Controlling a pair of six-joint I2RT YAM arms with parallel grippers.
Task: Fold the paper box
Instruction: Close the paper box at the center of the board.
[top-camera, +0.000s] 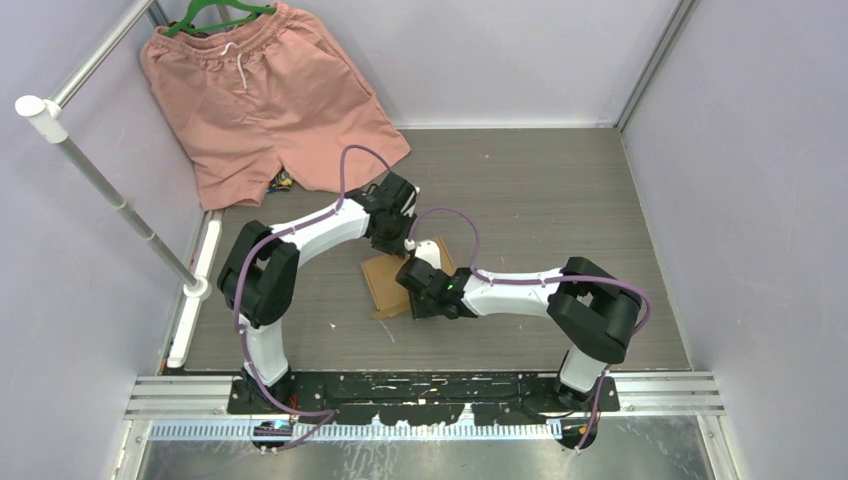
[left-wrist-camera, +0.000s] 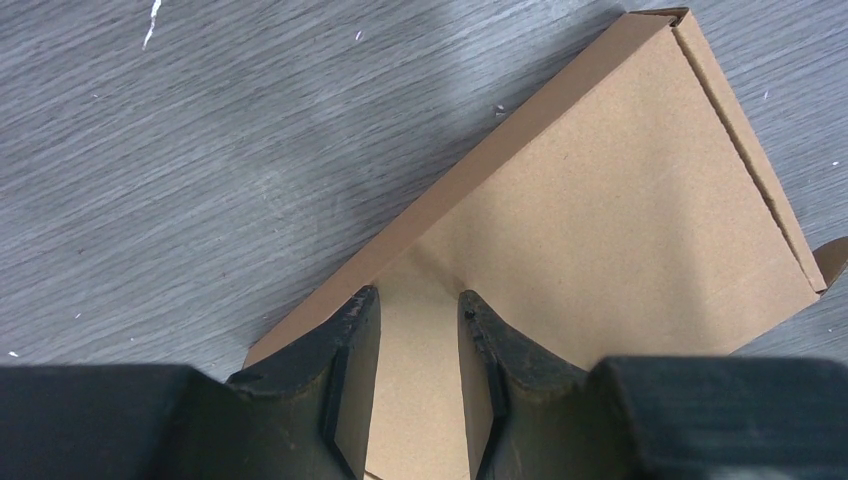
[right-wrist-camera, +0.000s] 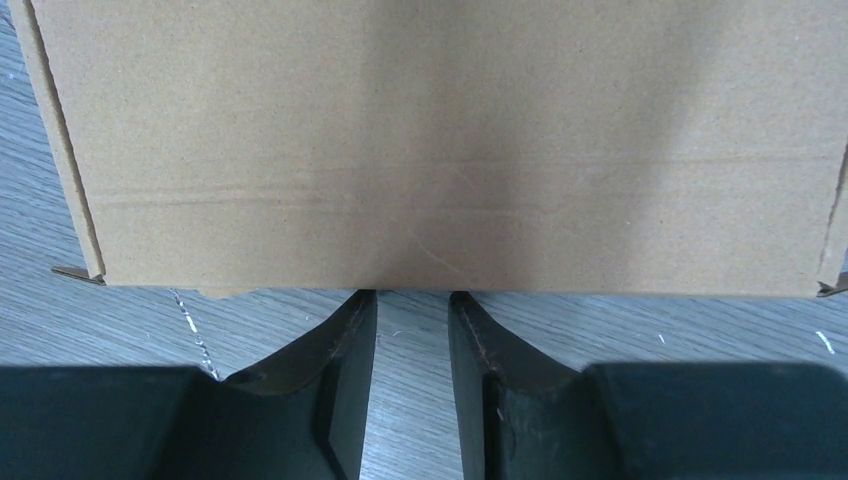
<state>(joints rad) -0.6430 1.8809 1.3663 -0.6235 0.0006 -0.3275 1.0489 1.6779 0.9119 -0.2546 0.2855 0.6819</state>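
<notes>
Two end effectors converge on the paper box (right-wrist-camera: 430, 140) at mid-table. Right end effector (right-wrist-camera: 410, 305): jaws a narrow slot apart, nothing held. The box lies directly ahead of it, with its long edge running across the line of approach. The fingertips sit at that edge, but contact cannot be confirmed. Left end effector (left-wrist-camera: 415, 310): jaws also only slightly parted, with no grip evident. It is positioned over the top panel near one edge, where the cardboard shows a shallow dent. From this wrist the box's long axis runs diagonally away to the upper right, ending at a raised side wall. Judgement: the right arm is better placed for work on the near edge, while the left appears to steady the panel. The grey wood-grain table (left-wrist-camera: 200, 150) is flat and carries small white specks. At the far left corner lie salmon-pink shorts (top-camera: 265, 95) on a green hanger (top-camera: 215, 15), well apart from the box, beside a metal rail (top-camera: 110, 190). Plain walls enclose the cell.
</notes>
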